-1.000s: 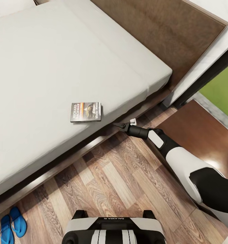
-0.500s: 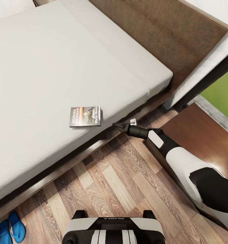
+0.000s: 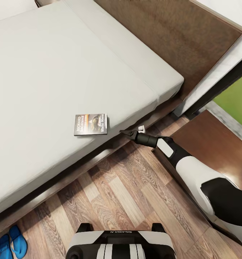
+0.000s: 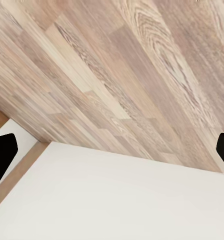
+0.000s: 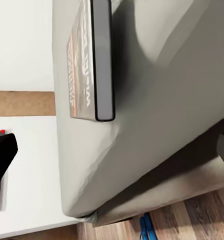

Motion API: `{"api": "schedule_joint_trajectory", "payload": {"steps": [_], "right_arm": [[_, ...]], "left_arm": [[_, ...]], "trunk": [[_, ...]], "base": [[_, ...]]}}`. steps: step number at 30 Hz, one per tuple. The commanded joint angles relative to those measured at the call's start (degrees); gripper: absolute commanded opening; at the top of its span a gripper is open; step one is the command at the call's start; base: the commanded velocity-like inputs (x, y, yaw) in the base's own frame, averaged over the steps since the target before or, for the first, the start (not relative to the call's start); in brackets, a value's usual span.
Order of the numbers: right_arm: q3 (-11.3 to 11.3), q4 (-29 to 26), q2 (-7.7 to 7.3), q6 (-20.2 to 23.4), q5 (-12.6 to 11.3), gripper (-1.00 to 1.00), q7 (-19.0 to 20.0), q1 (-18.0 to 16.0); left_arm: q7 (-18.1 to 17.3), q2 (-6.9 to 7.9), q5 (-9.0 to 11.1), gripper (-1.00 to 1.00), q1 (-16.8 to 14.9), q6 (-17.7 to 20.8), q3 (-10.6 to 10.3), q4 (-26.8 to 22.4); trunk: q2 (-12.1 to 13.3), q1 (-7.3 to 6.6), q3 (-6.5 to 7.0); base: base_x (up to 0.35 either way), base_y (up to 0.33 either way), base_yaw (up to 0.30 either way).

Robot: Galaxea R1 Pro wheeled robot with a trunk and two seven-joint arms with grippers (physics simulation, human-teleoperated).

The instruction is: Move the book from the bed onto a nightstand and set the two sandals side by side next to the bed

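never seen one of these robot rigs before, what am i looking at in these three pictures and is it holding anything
It is a simulated wheeled robot with two arms. The large picture comes from its head camera, looking down; the other two come from cameras beside each gripper. The right gripper reaches toward the bed, where a book lies flat near the mattress edge; its wrist camera sees that book edge-on. The left wrist camera looks at the wood floor between spread fingers. Two blue sandals lie side by side on the floor by the bed. A nightstand stands at the right. Nothing is held.
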Motion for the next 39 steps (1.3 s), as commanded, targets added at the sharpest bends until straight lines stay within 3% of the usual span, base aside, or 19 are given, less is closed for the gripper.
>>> {"api": "schedule_joint_trajectory", "payload": {"steps": [1, 39], "right_arm": [[0.2, 0.0, -0.03, 0.4, -0.4, 1.00, 0.0, 0.0], [0.3, 2.7, 0.91, 0.1, -0.4, 1.00, 0.0, 0.0]], "left_arm": [[0.2, 0.02, 0.4, 1.00, 0.0, 0.2, -0.5, -0.1], [0.6, 0.08, 0.3, 1.00, 0.1, 0.1, -0.6, -0.1]], "trunk": [[0.0, 0.01, -0.02], [0.0, 0.01, -0.02]], "base": [[0.058, 0.072, 0.000], [0.027, 0.038, 0.000]]}}
